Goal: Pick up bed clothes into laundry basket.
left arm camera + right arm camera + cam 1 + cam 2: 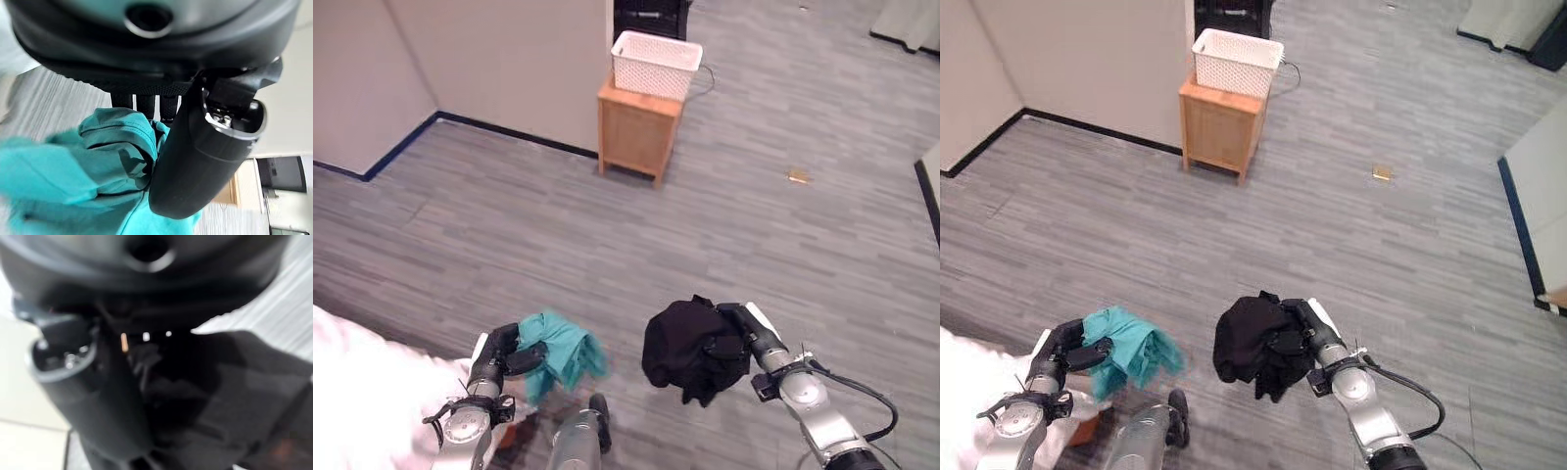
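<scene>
My left hand [501, 354] is shut on a teal cloth [564, 354] that hangs bunched above the floor at the lower left; in the left wrist view the thumb [195, 161] presses into the teal cloth [98, 166]. My right hand [741, 338] is shut on a black garment [690, 351], held up at lower centre, and the black garment [230, 396] also shows past the thumb [98, 401]. The white laundry basket [656, 63] stands far ahead on a small wooden cabinet [637, 134] by the wall.
White bedding [362, 392] lies at the lower left corner. A beige wall [499, 59] with a dark skirting runs behind the cabinet. A small tan object [798, 176] lies on the grey floor to the right. Open floor stretches between me and the cabinet.
</scene>
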Tool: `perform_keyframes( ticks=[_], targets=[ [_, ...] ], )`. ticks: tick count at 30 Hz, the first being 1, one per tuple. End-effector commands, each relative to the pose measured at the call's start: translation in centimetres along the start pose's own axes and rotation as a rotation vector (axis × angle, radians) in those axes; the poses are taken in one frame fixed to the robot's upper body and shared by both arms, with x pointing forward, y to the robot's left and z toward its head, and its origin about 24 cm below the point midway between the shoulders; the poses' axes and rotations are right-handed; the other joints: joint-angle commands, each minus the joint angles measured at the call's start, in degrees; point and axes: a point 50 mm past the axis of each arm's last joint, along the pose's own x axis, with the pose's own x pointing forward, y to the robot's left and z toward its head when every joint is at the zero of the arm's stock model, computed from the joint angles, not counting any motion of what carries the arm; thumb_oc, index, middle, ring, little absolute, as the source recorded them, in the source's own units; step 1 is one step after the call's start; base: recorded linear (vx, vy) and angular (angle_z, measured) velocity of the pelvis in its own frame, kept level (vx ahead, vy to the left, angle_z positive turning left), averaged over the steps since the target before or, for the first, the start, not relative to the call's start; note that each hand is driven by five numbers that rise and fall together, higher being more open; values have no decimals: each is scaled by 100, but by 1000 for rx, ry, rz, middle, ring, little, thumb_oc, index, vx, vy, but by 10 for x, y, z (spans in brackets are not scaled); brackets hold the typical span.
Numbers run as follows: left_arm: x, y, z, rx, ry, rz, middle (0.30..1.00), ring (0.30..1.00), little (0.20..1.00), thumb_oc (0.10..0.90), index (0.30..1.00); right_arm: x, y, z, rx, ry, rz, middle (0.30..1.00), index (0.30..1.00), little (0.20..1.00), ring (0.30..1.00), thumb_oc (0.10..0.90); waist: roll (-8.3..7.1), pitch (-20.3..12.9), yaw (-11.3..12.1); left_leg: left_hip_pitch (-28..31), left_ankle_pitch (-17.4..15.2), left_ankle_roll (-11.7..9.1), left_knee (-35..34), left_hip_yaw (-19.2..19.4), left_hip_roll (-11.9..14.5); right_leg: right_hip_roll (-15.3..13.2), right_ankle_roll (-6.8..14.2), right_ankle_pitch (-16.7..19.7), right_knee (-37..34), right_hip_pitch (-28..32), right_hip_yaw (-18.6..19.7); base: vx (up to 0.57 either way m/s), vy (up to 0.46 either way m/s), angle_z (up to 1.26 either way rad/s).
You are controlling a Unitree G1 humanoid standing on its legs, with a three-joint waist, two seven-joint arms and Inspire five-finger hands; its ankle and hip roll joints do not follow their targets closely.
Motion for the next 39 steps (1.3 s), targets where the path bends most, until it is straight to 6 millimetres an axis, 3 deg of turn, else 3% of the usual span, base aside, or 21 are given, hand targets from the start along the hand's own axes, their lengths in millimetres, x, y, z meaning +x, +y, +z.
perform_keyframes(
  ticks=[1, 4, 7, 9, 13, 14, 15, 16, 17, 19, 20, 21, 23, 26, 27, 28, 31, 32, 34, 38, 39],
  targets=[
    [2, 3, 34, 53, -176, -33, 300, 300, 300, 400, 300, 8, -42, 51, -48, -250, -156, 300, 300, 300, 300, 400, 242, -364, -85, 497, 891, -760, -1671, -565, 449, -225, 169, 1158, 1077, -803, 133, 424, 281, 3],
    [5, 4, 46, 77, -217, -48, 300, 300, 300, 400, 300, 7, -42, 55, -46, -270, -160, 300, 300, 300, 300, 400, 327, -234, -398, 1110, 699, -760, -1918, -665, 330, -184, 40, 676, 843, -1475, -294, 421, 121, 12],
    [9, 3, 55, 85, -246, -58, 300, 300, 300, 400, 300, 6, -41, 53, -37, -261, -157, 300, 300, 300, 300, 400, 241, -224, -574, 1323, 509, -908, -1944, -882, 275, -65, -82, 311, -700, -1488, -551, 316, -103, 55],
    [11, 1, 61, 91, -267, -64, 300, 300, 300, 400, 300, 5, -41, 49, -30, -245, -161, 300, 300, 300, 300, 400, 149, -272, -647, 1402, 404, -971, -1947, -1020, 234, -2, -12, 383, -1496, -1487, -254, 269, -151, 83],
    [14, 0, 62, 113, -269, -68, 300, 300, 300, 400, 300, 1, -35, 37, -18, -201, -150, 300, 300, 300, 300, 400, 18, -430, -666, 1608, 173, -1009, -1983, -1188, 182, -76, 102, 691, -2183, -1266, 201, 179, -103, 60],
    [-36, -59, -124, 157, 664, -166, 300, 300, 300, 400, 300, -80, 61, -165, 374, 818, -23, 300, 300, 300, 300, 400, 424, -519, -969, 1867, -408, -1424, -630, -1145, 736, 556, -713, -482, -1926, -772, -306, 136, -89, 35],
    [-36, -59, -124, 157, 664, -166, 300, 300, 300, 400, 300, -80, 61, -164, 374, 817, -24, 300, 300, 300, 300, 400, 419, -531, -974, 1854, -384, -1421, -650, -1148, 728, 550, -713, -467, -1934, -787, -311, -80, 30, 39],
    [-25, -65, -112, 117, 611, -172, 300, 300, 300, 400, 300, -72, 51, -160, 363, 780, -60, 300, 300, 300, 300, 400, 422, -656, -1100, 2047, -421, -1444, -876, -999, 693, 572, -694, -409, -1997, -851, -492, -235, 160, 15],
    [-3, -76, -83, -12, 475, -156, 300, 300, 300, 400, 300, -52, 31, -142, 366, 663, -126, 300, 300, 300, 300, 400, 468, -807, -1228, 2124, -402, -1463, -1475, -811, 636, 621, -612, -290, -2095, -895, -693, -236, 161, 23],
    [8, -77, -67, -48, 404, -130, 300, 300, 300, 400, 300, -42, 23, -133, 377, 610, -161, 300, 300, 300, 300, 400, 440, -834, -1246, 2031, -287, -1482, -1620, -853, 612, 589, -586, -180, -2099, -952, -725, -142, 161, 85],
    [28, -76, -23, -149, 210, -105, 300, 300, 300, 400, 300, -20, 1, -101, 340, 438, -215, 300, 300, 300, 300, 400, 342, -787, -1213, 2008, -224, -1405, -1760, -1055, 489, 509, -497, -21, -2050, -929, -793, -133, 205, 116],
    [33, -72, 0, -145, 102, -116, 300, 300, 300, 400, 300, -11, -12, -84, 281, 363, -230, 300, 300, 300, 300, 400, 319, -770, -1181, 2014, -248, -1305, -1831, -1091, 409, 472, -436, -14, -1911, -987, -801, -95, 202, 79],
    [37, -61, 27, -78, -22, -115, 300, 300, 300, 400, 300, 0, -30, -61, 215, 267, -261, 300, 300, 300, 300, 400, 317, -677, -1129, 2089, -299, -1111, -1932, -1149, 259, 304, -271, 121, -1193, -1294, -667, -74, 184, -12],
    [39, -44, 63, 7, -182, -84, 300, 300, 300, 400, 300, 16, -55, -18, 118, 98, -316, 300, 300, 300, 300, 400, 338, -511, -1126, 2297, -398, -891, -1970, -1228, 128, 99, 160, 904, 88, -1842, -281, -3, 134, -16],
    [39, -44, 63, 8, -183, -83, 300, 300, 300, 400, 300, 16, -55, -18, 118, 97, -316, 300, 300, 300, 300, 400, 336, -523, -1124, 2271, -372, -889, -1974, -1224, 126, 101, 156, 938, 64, -1861, -279, 140, 112, -30],
    [40, -35, 85, 59, -278, -56, 300, 300, 300, 400, 300, 19, -66, 3, 68, 11, -363, 300, 300, 300, 300, 400, 421, -515, -1158, 2399, -418, -880, -2013, -1246, 213, 63, 156, 934, 437, -2172, -310, 180, 104, -23],
    [38, -32, 110, 83, -389, -43, 300, 300, 300, 400, 300, 17, -78, 22, 14, -73, -409, 300, 300, 300, 300, 400, 334, -526, -1295, 2605, -569, -976, -2086, -1357, 186, 163, -44, 708, -274, -2588, -459, 367, -23, 15],
    [36, -29, 118, 85, -425, -37, 300, 300, 300, 400, 300, 13, -81, 28, -15, -102, -427, 300, 300, 300, 300, 400, 268, -537, -1419, 2763, -749, -1116, -2086, -1433, 257, 196, -95, 713, -1375, -2646, -794, 572, -224, 44],
    [38, -26, 124, 77, -442, -17, 300, 300, 300, 400, 300, 11, -83, 35, -25, -134, -452, 300, 300, 300, 300, 400, 224, -510, -1517, 3000, -898, -1259, -2086, -1461, 346, 77, -49, 895, -2089, -2863, -1135, 426, -188, 50],
    [38, -22, 137, 83, -499, 7, 300, 300, 300, 400, 300, 6, -85, 53, -52, -220, -462, 300, 300, 300, 300, 400, 212, -550, -1724, 3558, -1284, -1468, -2086, -1506, 581, -67, 19, 1077, -2430, -2919, -1141, 462, -211, 47],
    [37, -20, 138, 78, -507, 13, 300, 300, 300, 400, 300, 5, -85, 55, -47, -230, -459, 300, 300, 300, 300, 400, 222, -595, -1742, 3622, -1198, -1537, -1985, -1513, 648, -48, -39, 1157, -2363, -2820, -1126, 643, -275, -19]
  ],
)
